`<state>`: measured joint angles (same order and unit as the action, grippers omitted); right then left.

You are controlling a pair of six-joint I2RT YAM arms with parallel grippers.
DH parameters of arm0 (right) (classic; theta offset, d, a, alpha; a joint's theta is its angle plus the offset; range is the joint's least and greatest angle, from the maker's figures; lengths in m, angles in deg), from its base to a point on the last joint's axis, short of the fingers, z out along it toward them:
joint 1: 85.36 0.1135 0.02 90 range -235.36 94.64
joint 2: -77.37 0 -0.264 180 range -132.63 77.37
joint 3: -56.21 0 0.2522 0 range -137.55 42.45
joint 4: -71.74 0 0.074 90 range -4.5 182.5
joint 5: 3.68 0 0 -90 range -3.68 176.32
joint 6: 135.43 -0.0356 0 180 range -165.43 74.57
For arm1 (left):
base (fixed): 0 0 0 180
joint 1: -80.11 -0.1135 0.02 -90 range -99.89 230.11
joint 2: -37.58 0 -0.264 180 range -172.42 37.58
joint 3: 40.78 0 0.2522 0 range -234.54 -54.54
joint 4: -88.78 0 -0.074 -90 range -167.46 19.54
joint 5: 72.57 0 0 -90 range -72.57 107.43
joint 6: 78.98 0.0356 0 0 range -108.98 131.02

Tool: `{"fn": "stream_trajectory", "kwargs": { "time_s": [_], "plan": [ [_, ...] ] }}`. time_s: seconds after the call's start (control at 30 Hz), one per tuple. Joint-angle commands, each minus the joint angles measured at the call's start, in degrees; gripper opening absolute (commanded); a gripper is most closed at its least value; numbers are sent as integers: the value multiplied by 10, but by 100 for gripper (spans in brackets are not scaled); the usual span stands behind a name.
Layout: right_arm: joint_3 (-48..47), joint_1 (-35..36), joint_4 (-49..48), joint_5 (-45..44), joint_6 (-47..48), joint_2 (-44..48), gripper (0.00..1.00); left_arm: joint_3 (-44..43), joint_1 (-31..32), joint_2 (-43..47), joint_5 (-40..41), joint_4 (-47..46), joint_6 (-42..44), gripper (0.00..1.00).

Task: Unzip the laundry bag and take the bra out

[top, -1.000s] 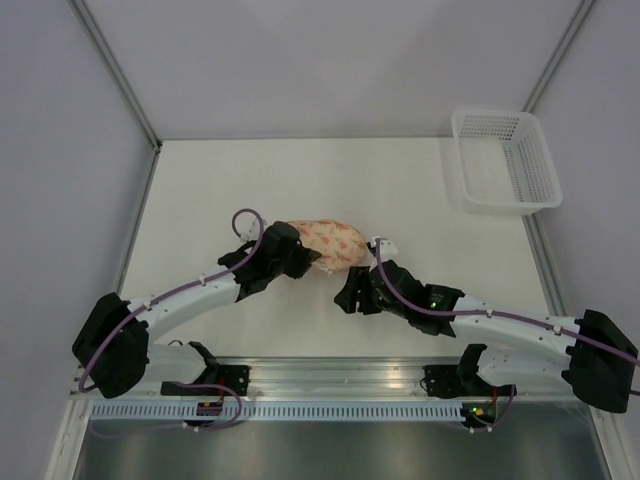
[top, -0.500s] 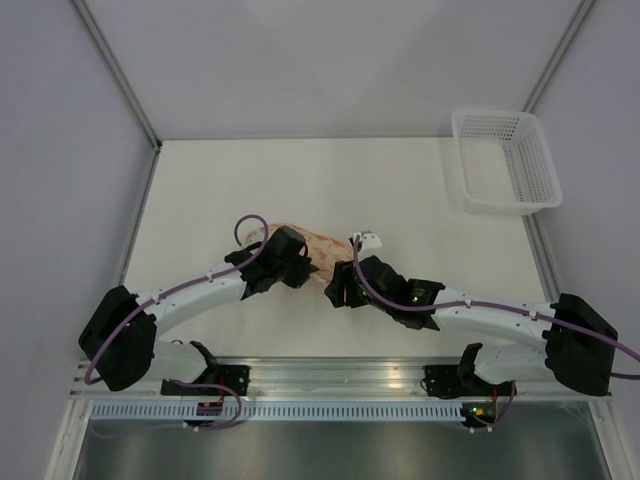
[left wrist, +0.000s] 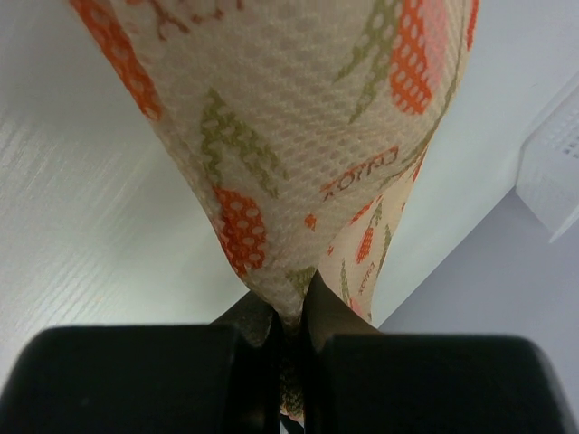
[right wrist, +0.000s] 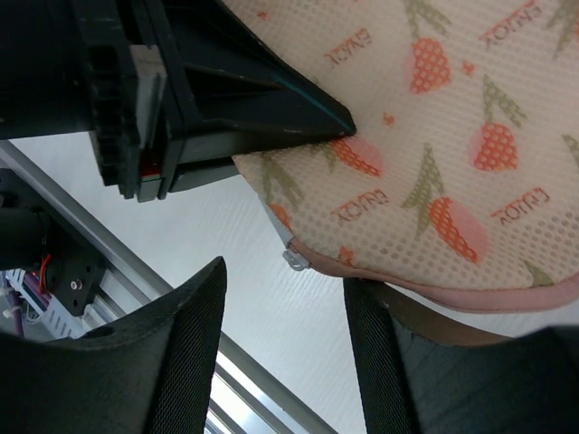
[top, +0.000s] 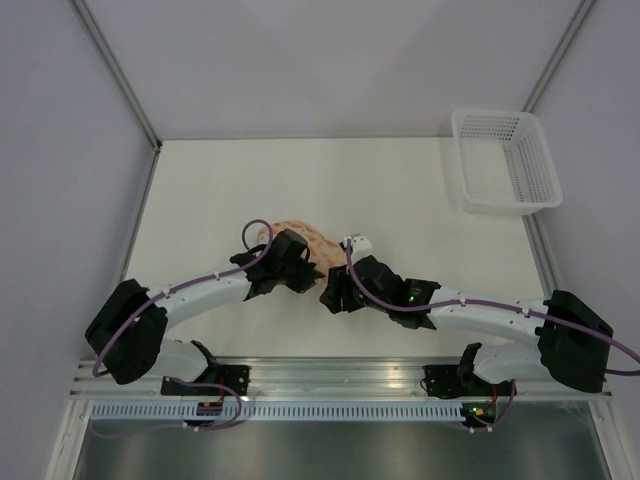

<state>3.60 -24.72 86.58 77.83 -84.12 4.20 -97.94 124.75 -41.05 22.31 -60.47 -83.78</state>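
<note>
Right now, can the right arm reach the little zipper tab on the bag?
Probably yes. The right gripper is open, and the tab on the pink rim of the bag sits right in front of it with nothing in between.

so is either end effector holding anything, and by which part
The left end effector pinches a fold of printed mesh fabric on the bag. The right end effector is open near the zipper pull, holding nothing.

Both arms bend inward, wrists nearly meeting. The left pincer (left wrist: 289, 312) is clamped tight on a fold of the laundry bag (left wrist: 298, 136). Just beside it, the right pincer (right wrist: 282, 289) holds its fingers spread apart.
</note>
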Motion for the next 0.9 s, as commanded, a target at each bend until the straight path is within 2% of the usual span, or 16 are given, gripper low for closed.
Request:
{"fn": "stream_trajectory", "kwargs": {
  "time_s": [0.0,0.2,0.3,0.4,0.43,0.5,0.57,0.73,0.87],
  "plan": [
    [-8,3,-33,25,16,-6,59,5,1,-22,-60,-42,12,2],
    [-11,3,-17,-9,17,-7,43,11,2,-29,-79,-59,17,2],
    [-14,3,-13,-34,19,-9,38,13,2,-21,-80,-62,20,2],
    [-14,3,9,-61,15,-7,26,18,2,-16,-81,-65,23,2],
    [-14,3,10,-64,14,-5,15,20,2,-15,-81,-65,23,2],
    [-12,3,16,-76,11,-1,6,25,2,-17,-82,-66,22,2],
    [-9,3,21,-85,9,3,1,31,2,-17,-84,-71,20,2],
    [1,3,32,-93,2,18,0,38,2,-9,-77,-72,20,2],
    [4,3,78,-103,-6,41,0,47,0,12,-56,-72,27,2]
  ]
}}
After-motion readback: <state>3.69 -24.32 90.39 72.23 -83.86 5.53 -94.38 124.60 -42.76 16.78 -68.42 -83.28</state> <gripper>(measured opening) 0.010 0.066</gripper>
